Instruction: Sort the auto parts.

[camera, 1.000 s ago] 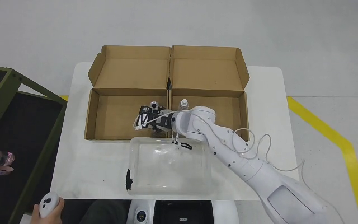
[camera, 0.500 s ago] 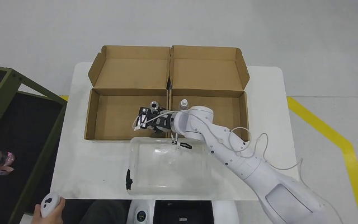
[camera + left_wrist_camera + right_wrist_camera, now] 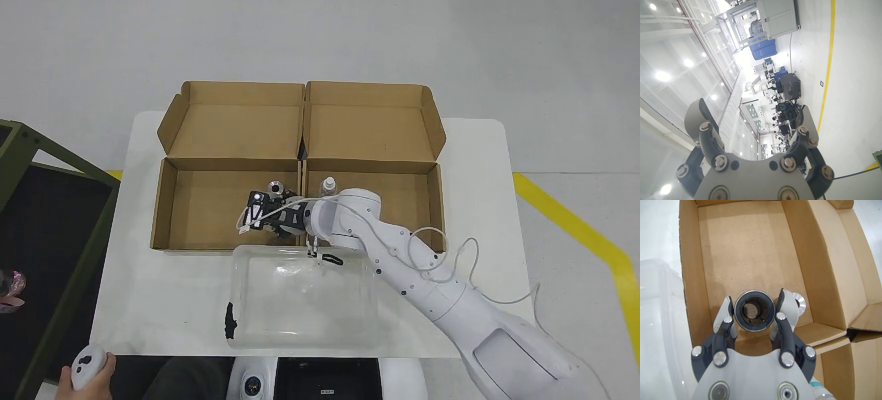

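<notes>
**White counter, two cartons: ring held over the left one**

White counter [image 3: 150, 290] carries two open brown cardboard boxes side by side, with a clear plastic bin [image 3: 300, 310] in front of them. The right arm reaches across into the left cardboard box [image 3: 200, 210], near the wall it shares with the other box.

The right gripper [image 3: 755, 298] is clamped on the black cylindrical ring with metal rims [image 3: 754, 313], one pad on each side of its outer wall. The bore axis runs along the gripper's approach line, and the carton floor shows through the hole. So the drop target lies dead ahead of the ring, with no sideways shift needed.

A silver flanged metal disc [image 3: 799, 304] sits on the box floor just beside the outside of one finger, near the ring but apart from it.

My read: placing step, nearly done. Next comes a short lowering and a release. The risk is that the ring lands on edge and rolls into the disc.

The left gripper [image 3: 752, 109] is spread wide and empty, aimed off at the hall. The right arm is the one on the job.
</notes>
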Robot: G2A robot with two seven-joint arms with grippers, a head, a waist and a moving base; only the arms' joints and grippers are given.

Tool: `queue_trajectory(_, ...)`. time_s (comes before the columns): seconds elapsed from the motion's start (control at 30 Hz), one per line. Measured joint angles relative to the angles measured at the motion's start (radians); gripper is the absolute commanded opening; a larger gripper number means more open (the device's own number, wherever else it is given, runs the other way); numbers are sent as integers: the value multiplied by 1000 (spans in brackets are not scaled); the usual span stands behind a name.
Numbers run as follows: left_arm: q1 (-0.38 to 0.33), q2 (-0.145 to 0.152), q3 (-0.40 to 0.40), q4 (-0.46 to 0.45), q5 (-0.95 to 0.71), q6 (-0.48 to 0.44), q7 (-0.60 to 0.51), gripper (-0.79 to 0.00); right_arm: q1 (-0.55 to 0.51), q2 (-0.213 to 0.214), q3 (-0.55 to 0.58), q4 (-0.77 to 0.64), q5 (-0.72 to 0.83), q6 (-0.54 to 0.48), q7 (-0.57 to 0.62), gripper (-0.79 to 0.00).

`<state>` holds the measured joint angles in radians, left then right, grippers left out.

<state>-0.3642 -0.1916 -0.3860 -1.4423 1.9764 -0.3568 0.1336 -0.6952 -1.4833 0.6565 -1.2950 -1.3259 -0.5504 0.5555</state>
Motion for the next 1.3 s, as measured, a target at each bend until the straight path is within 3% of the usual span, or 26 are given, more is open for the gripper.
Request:
queue_trajectory(0.43, 0, 0, 0, 0, 0, 0, 0, 0, -20, 8, 53, -105, 11, -29, -16, -329)
queue_trajectory(0.67, 0, 0, 0, 0, 0, 0, 0, 0, -60, 25, 104, -228, 9, -52, -12, -339)
queue_trajectory(0.97, 0, 0, 0, 0, 0, 0, 0, 0, -200, 64, 195, -452, -17, -78, -13, -302)
queue_trajectory(1.3, 0, 0, 0, 0, 0, 0, 0, 0, -434, 126, 374, -682, -86, -143, -43, -262)
